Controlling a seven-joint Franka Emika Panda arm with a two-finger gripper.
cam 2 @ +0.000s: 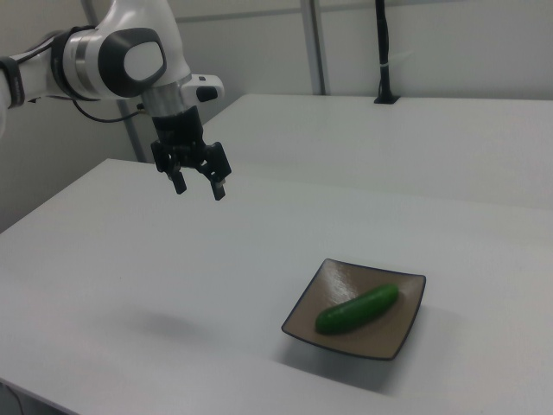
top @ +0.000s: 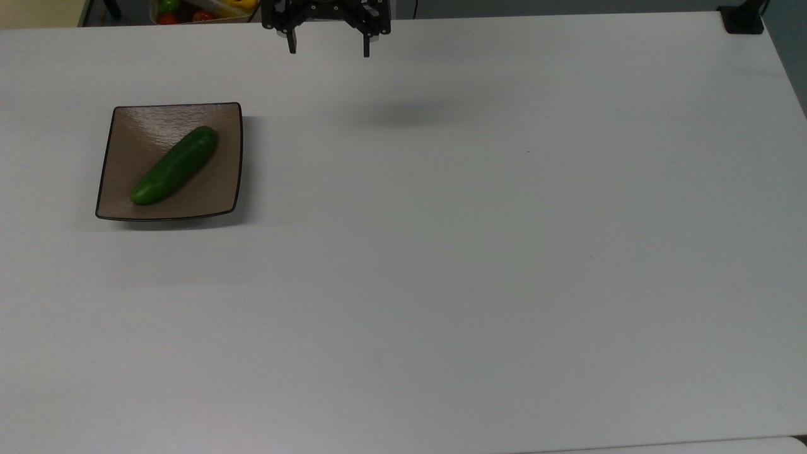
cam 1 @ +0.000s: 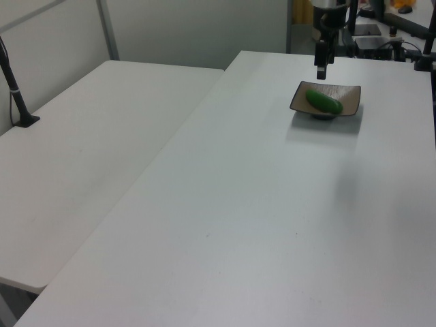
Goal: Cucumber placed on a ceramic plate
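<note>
no readable text, labels or numbers anywhere.
</note>
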